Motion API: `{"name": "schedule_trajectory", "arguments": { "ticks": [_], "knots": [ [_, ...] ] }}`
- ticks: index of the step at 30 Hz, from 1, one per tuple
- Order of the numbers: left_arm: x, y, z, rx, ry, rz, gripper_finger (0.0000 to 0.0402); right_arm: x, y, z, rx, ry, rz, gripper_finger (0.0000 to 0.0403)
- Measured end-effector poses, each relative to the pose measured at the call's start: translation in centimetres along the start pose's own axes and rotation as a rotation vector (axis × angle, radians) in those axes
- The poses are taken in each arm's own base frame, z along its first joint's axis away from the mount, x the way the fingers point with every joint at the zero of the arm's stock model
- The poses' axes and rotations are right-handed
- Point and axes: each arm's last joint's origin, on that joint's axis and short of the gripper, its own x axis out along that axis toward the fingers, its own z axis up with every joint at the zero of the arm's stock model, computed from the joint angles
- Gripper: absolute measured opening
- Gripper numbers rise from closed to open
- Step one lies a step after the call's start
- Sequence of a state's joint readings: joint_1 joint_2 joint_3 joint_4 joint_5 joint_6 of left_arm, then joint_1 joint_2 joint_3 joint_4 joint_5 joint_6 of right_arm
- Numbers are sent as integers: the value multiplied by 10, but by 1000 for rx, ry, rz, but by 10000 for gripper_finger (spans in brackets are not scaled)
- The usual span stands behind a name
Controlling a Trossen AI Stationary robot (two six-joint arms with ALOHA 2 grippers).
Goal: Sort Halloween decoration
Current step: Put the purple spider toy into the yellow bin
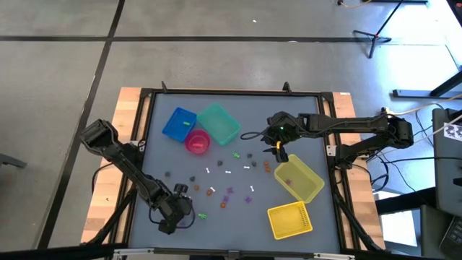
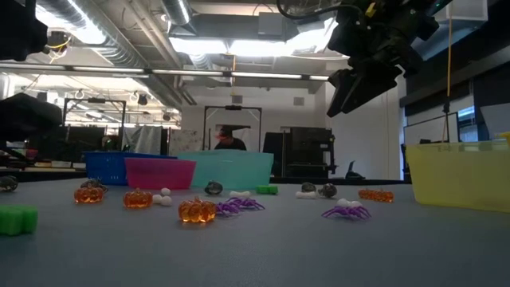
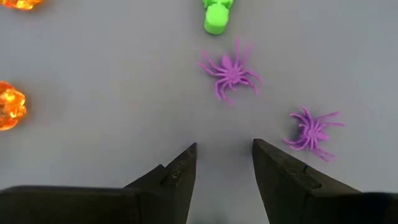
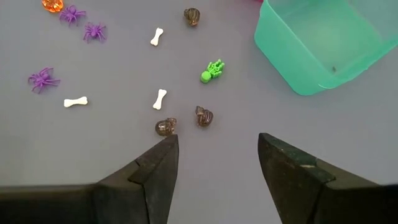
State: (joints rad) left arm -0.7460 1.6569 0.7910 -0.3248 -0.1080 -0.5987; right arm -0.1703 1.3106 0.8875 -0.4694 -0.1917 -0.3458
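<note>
The Halloween decorations are tiny trinkets strewn over the middle of the grey table (image 1: 238, 108). Purple spiders (image 3: 230, 71), a green figure (image 3: 216, 18) and orange pumpkins (image 3: 9, 106) lie ahead of my left gripper (image 3: 224, 155), which is open and low at the near left (image 1: 188, 209). My right gripper (image 4: 217, 146) (image 1: 278, 148) is open and raised above the table (image 2: 351, 88), between the teal bin and a yellow bin. Below it lie dark grey skulls (image 4: 165, 127), white bones (image 4: 160, 98), a green figure (image 4: 211, 71) and more spiders (image 4: 42, 79).
A blue bin (image 1: 179, 123), a teal bin (image 1: 219, 123) and a pink bin (image 1: 197, 141) stand at the far left of the table. One yellow bin (image 1: 298, 180) sits on the right and another yellow bin (image 1: 290, 219) at the near right. A person (image 2: 231, 142) shows far behind.
</note>
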Motion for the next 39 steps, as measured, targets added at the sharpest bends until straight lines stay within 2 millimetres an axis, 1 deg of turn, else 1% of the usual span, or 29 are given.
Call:
{"name": "schedule_trajectory", "arguments": {
  "ticks": [4, 9, 16, 23, 34, 39],
  "knots": [
    [0, 0, 1, -46, -14, 11, 136, 0, 0, 0, 0, 0, 0, 220],
    [0, -1, 3, -57, -32, 5, 136, 0, 0, 0, 0, 0, 0, 220],
    [-8, -7, 24, -80, -113, 3, 136, 0, 0, 0, 0, -1, 0, 220],
    [-14, -10, 36, -97, -153, -7, 136, 0, 0, 0, 0, -3, -1, 220],
    [-17, -13, 41, -129, -208, 12, 136, 0, 0, 0, 7, -3, -1, 220],
    [-8, -16, 38, -194, -197, 23, 136, 0, 0, 0, 8, -4, -1, 220]
  ]
}}
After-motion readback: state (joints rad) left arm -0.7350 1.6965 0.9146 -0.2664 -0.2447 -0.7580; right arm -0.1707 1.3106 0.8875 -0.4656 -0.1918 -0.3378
